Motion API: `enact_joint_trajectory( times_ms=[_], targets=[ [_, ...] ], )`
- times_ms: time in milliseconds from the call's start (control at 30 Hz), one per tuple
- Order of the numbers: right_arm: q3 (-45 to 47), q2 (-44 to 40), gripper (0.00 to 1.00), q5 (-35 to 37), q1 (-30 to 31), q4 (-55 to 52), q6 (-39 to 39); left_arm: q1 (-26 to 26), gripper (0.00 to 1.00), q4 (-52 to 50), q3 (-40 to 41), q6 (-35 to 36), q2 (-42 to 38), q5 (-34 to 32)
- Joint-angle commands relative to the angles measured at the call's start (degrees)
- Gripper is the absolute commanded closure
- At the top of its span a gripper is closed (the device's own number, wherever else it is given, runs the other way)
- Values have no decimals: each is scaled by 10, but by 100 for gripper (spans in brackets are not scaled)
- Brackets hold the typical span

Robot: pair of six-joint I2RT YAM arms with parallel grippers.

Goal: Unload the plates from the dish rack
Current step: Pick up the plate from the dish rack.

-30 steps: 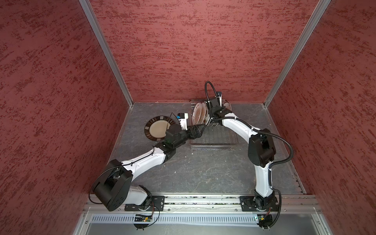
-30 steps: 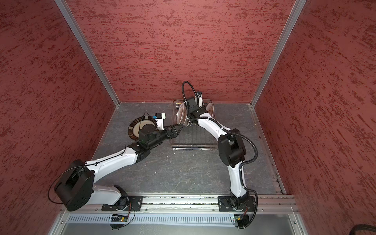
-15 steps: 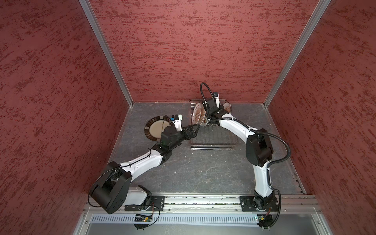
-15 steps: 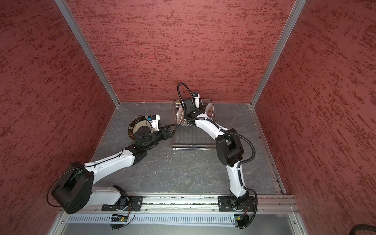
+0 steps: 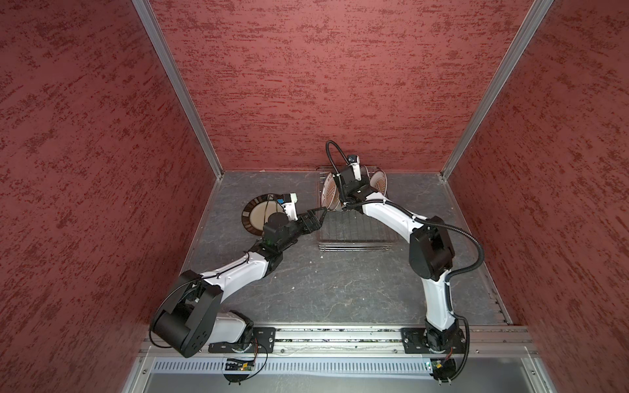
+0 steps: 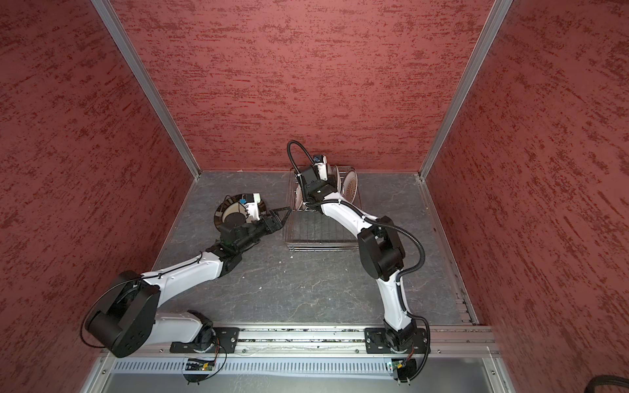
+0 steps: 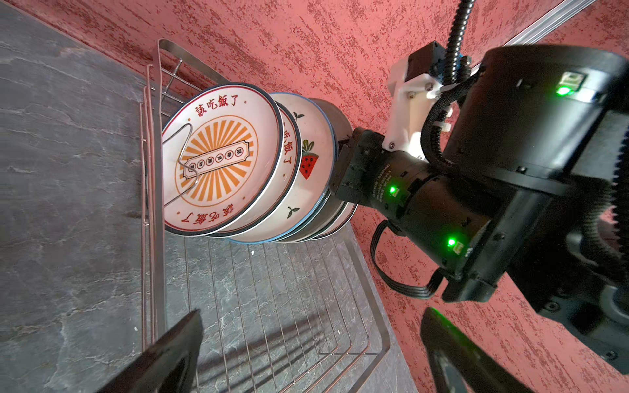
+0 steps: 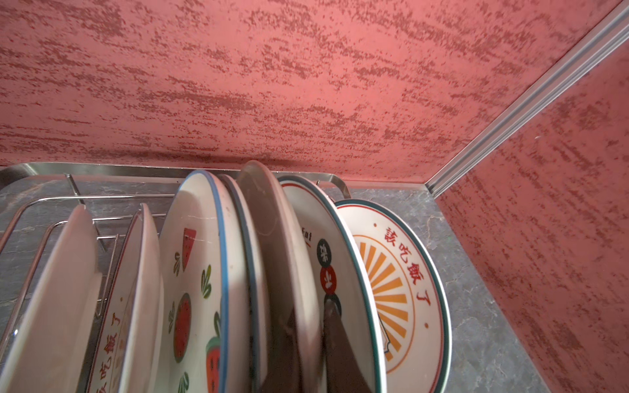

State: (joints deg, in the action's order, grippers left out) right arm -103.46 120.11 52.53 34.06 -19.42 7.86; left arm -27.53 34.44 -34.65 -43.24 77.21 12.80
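Note:
The silver wire dish rack (image 5: 354, 238) (image 6: 320, 243) stands at the back of the table, with several plates upright in its far end. In the right wrist view my right gripper (image 8: 311, 340) is shut on a plain grey-brown plate (image 8: 272, 238), one finger on each face. That plate stands between a watermelon plate (image 8: 194, 272) and a plate (image 8: 401, 272) with round black and red emblems. My left gripper (image 7: 313, 350) (image 5: 318, 216) is open and holds nothing. It hovers at the rack's left rim (image 7: 156, 204), facing the nearest sunburst plate (image 7: 218, 160).
A brown-rimmed beige plate (image 5: 253, 214) (image 6: 223, 212) lies flat on the grey table left of the rack, partly under my left wrist. The red back wall stands right behind the rack. The rack's near half is bare wire.
My right gripper has closed on the plain grey-brown plate and its wrist has shifted slightly left. My left gripper, still open, has drawn back leftward from over the rack to its left rim.

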Motion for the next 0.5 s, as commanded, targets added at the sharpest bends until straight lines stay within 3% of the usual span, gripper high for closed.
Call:
enact_joint_trajectory(
  times_ms=[0, 467],
  targets=[
    [-30, -21, 100, 65, 1, 89, -51, 5, 1, 19, 9, -2, -11, 10],
    [-7, -69, 100, 72, 11, 125, -103, 5, 1, 35, 6, -1, -7, 38]
  ],
)
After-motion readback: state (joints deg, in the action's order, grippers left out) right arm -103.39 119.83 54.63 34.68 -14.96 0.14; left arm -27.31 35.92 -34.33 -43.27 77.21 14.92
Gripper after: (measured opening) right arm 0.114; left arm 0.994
